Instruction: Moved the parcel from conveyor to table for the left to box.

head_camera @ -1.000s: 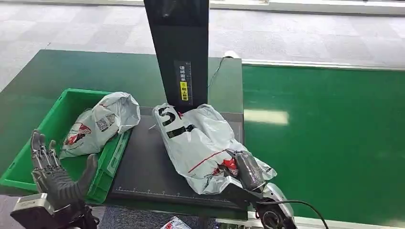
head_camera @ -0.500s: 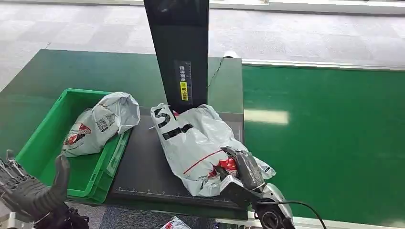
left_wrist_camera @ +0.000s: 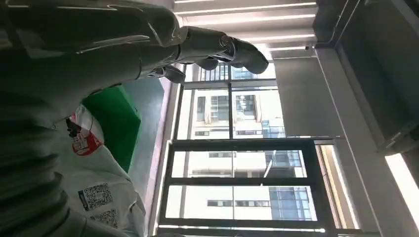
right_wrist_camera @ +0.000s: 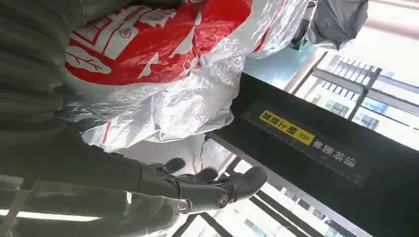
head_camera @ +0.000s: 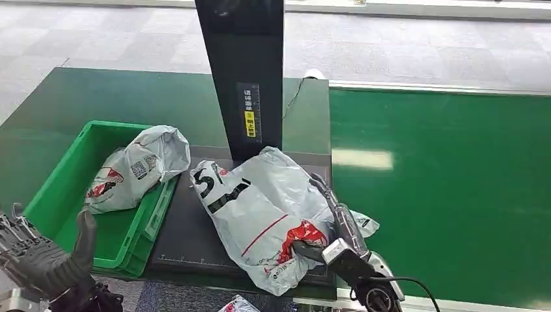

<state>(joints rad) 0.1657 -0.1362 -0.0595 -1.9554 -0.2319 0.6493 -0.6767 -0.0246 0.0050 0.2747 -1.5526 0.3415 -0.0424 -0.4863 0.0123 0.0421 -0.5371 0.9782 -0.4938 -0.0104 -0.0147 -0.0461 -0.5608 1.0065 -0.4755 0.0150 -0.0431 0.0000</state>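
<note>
Head view, with both wrist views. The parcel [head_camera: 260, 214], a grey plastic mailer printed with black lettering and a red logo, lies on the dark platform [head_camera: 188, 227] set in the green table [head_camera: 130, 97], its bulk over the platform's near right part and its lower end overhanging the near edge. The right hand [head_camera: 334, 224] lies against the parcel's right side, dark fingers [head_camera: 338, 211] extended along the film and the thumb [head_camera: 308, 250] tucked under the red print; the right wrist view shows the film pressed against the palm with the fingers [right_wrist_camera: 217, 190] stretched out rather than closed round it, so the bag is merely touched, not held. The left hand [head_camera: 45, 260] hovers at the table's near left corner, in front of the green crate [head_camera: 78, 195], fingers [left_wrist_camera: 217, 44] apart and holding nothing. A second grey parcel [head_camera: 140, 166] rests in the crate, leaning over its right wall. A black upright column [head_camera: 243, 71] bearing a yellow label [head_camera: 250, 123] stands at the platform's far edge, just behind the first parcel. The green conveyor belt [head_camera: 448, 188] extends along the table's right edge.
</note>
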